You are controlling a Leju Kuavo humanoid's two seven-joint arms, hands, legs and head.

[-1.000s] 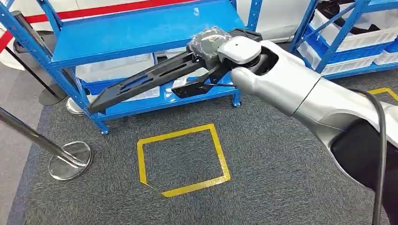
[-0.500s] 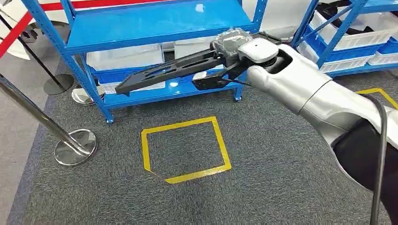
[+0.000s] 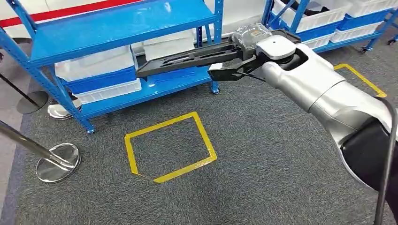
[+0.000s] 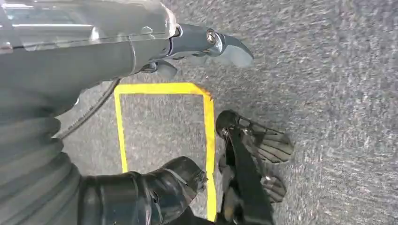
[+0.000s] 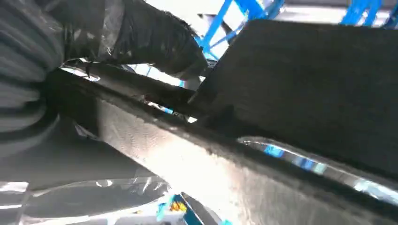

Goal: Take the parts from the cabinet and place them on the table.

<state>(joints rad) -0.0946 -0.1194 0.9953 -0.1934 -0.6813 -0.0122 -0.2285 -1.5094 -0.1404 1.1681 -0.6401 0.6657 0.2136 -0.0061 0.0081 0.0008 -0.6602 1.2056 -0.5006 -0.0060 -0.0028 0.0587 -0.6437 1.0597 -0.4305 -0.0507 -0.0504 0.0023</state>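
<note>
Head view: nearest, a yellow tape square (image 3: 169,147) is marked on coarse grey carpet (image 3: 263,154). Above and beyond that square, the right hand (image 3: 251,40), wrapped in crinkled clear film, is clamped round one end of a long flat black part (image 3: 187,58) with slotted cut-outs, held out level in the air. Beyond the square stands a blue metal shelf rack (image 3: 117,28) holding white plastic bins (image 3: 96,63). The left hand (image 4: 141,56) hangs over the carpet; its finger posture cannot be told.
</note>
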